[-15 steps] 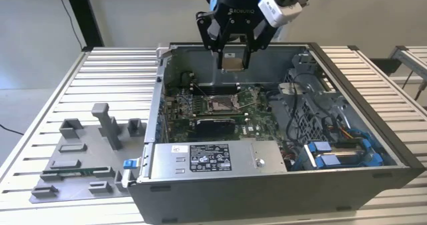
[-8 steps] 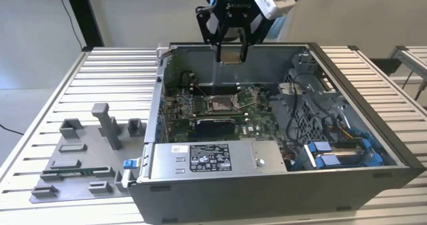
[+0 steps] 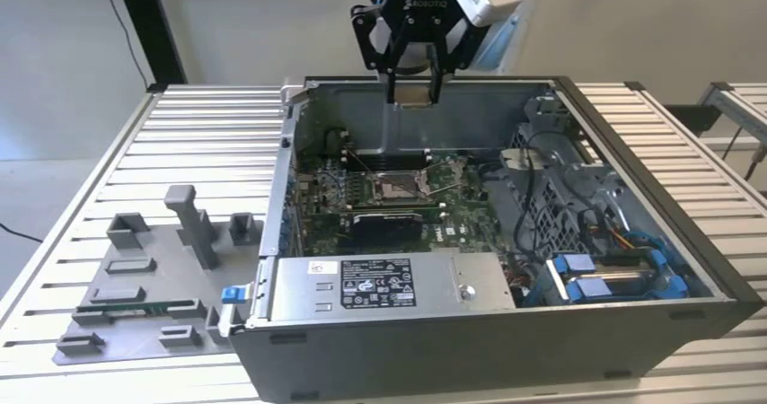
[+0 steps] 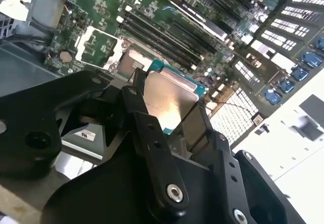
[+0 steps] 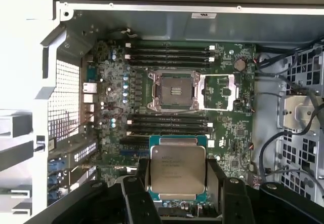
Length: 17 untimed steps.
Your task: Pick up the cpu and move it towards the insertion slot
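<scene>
Fingers (image 5: 143,176) pinch the cpu (image 5: 177,169) by two opposite edges, closed just to its width, its flat face showing between them. It hangs above the open computer case (image 3: 707,269), well clear of the insertion slot (image 5: 174,90) on the green board (image 5: 228,143) below.

Silver-topped cpu (image 5: 177,171) held aloft above mobo; insertion slot (image 5: 173,90) open, gold centre exposed.

You'll see a ribbed metal table (image 3: 108,184) under the open computer case (image 3: 504,332). Behind the case stands a plain pale wall (image 3: 251,27), with a dark upright post (image 3: 154,27) towards the exterior view's left of it.
</scene>
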Available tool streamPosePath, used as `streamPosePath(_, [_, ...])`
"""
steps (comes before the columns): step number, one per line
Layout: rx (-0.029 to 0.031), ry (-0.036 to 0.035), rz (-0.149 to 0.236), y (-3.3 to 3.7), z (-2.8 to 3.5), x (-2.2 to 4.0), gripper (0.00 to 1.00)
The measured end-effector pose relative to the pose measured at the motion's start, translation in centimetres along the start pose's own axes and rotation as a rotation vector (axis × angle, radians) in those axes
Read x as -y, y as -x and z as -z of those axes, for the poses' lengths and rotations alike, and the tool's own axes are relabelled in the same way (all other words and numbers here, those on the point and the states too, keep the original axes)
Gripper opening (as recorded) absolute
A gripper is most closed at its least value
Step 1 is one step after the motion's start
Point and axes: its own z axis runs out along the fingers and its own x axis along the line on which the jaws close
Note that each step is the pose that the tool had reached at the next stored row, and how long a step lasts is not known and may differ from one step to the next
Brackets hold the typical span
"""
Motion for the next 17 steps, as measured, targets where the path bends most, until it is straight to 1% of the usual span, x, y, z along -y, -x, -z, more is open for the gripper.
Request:
streamPosePath(3, [0.0000,-0.0001,0.000,0.00,0.00,-0.16,0.00])
streamPosePath(8, [0.0000,0.0000,0.000,0.00,0.00,-0.18,0.00])
streamPosePath(10, [0.0000,0.0001,0.000,0.00,-0.04,-0.36,0.00])
streamPosePath(13, [0.0000,-0.0001,-0.002,0.01,-0.20,-1.14,0.00])
streamPosePath(17, [0.0001,0.0000,-0.004,0.03,-0.81,-2.12,0.00])
